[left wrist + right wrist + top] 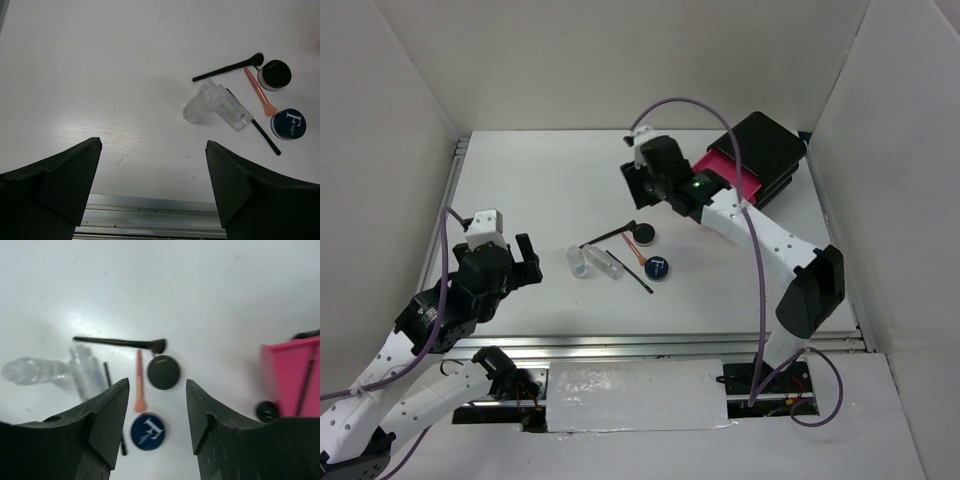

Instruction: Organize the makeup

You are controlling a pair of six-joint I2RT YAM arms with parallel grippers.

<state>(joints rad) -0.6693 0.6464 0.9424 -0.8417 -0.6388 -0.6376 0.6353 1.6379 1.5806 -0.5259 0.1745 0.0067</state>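
Observation:
The makeup lies in a loose cluster mid-table: a black round compact point(644, 235), a dark-blue compact with a white mark point(658, 268), a thin black brush point(607, 235), an orange-tipped stick point(632, 249), a clear vial point(577, 262), a clear tube point(606, 263) and a black pencil point(638, 277). My right gripper point(642, 190) hovers just behind the cluster, open and holding nothing; in its wrist view the black compact point(163, 372) and blue compact point(148, 431) show between its fingers, far below. My left gripper point(528, 262) stands wide open left of the vial point(200, 102), apart from it.
A black box with pink drawers point(750, 160) stands at the back right. One pink drawer point(290, 375) is pulled out, with a thin black item lying inside. The metal rail point(150, 215) of the table's near edge runs under my left gripper. White walls close in the sides.

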